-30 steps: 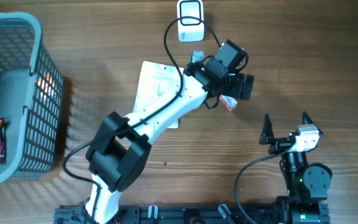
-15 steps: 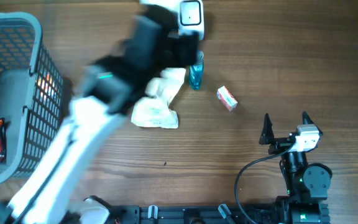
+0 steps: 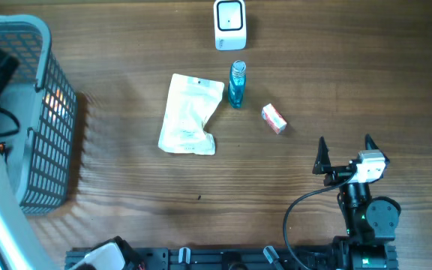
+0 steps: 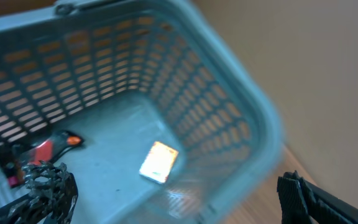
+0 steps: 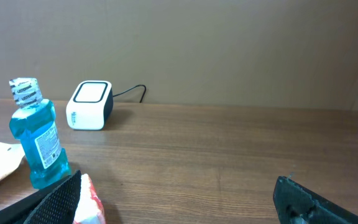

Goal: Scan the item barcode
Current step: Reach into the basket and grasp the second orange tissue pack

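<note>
1. The left arm has swung away from the middle of the wooden table (image 3: pixel 126 195). It is now over the big blue-grey plastic basket (image 3: pixel 47 112) on the left. The small red and white box (image 3: pixel 274 118) now lies on the table. The right arm has not moved.
2. The left end effector (image 4: pixel 176 193) hangs over the basket mouth. Its fingers are wide apart and hold nothing.
3. The right end effector (image 3: pixel 345 146) waits low near the front edge, fingers apart and empty.
4. The box, the upright blue bottle (image 3: pixel 236 84) and the flat white pouch (image 3: pixel 190 114) sit close to the white cube scanner (image 3: pixel 229 24). I think these are done, and the basket keeps what still waits.
5. The next thing to scan is likely the small orange and white box on the basket floor, near one wall. It is blurred. Its long side seems to run up the wrist view, tipped a little to the right. I cannot see its barcode.
6. The red and white box's long side runs slantwise, from upper left to lower right.
</note>
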`<state>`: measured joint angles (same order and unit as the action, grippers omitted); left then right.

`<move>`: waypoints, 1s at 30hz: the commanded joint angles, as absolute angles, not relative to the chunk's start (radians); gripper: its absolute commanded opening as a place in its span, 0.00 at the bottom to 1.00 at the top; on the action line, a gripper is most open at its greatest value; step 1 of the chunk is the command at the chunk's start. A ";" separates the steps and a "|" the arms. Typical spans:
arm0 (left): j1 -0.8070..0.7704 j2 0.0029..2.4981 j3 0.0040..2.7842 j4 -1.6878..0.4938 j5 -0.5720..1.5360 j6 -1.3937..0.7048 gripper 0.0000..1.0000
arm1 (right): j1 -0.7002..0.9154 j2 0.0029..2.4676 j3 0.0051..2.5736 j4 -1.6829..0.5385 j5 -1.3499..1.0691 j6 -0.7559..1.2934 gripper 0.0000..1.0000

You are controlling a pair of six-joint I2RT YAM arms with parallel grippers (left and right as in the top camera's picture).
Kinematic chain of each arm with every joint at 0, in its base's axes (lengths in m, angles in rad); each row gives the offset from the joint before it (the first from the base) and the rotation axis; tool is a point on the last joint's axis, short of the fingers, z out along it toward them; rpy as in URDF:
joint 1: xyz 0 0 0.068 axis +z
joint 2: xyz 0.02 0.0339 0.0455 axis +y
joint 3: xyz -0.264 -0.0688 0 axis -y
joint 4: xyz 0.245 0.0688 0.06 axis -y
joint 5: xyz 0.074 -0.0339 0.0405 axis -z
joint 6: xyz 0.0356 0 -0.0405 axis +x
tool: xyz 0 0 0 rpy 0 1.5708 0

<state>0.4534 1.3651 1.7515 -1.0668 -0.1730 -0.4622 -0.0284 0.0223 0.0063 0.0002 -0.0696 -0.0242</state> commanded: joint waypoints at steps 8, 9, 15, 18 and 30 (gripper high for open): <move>0.605 1.672 1.758 -1.113 -0.004 -0.505 1.00 | -0.023 0.020 0.005 0.002 -0.060 -0.020 1.00; 0.604 1.701 1.758 -1.120 0.018 -0.503 1.00 | -0.023 0.020 0.005 0.001 -0.060 -0.019 1.00; 0.604 1.846 1.733 -1.134 0.045 -0.501 1.00 | -0.023 0.020 0.005 0.001 -0.060 -0.020 1.00; 0.600 1.897 1.721 -1.127 0.080 -0.442 1.00 | -0.023 0.020 0.005 0.002 -0.060 -0.019 1.00; 0.561 2.016 1.718 -1.097 0.108 -0.342 1.00 | -0.023 0.020 0.005 0.002 -0.060 -0.019 1.00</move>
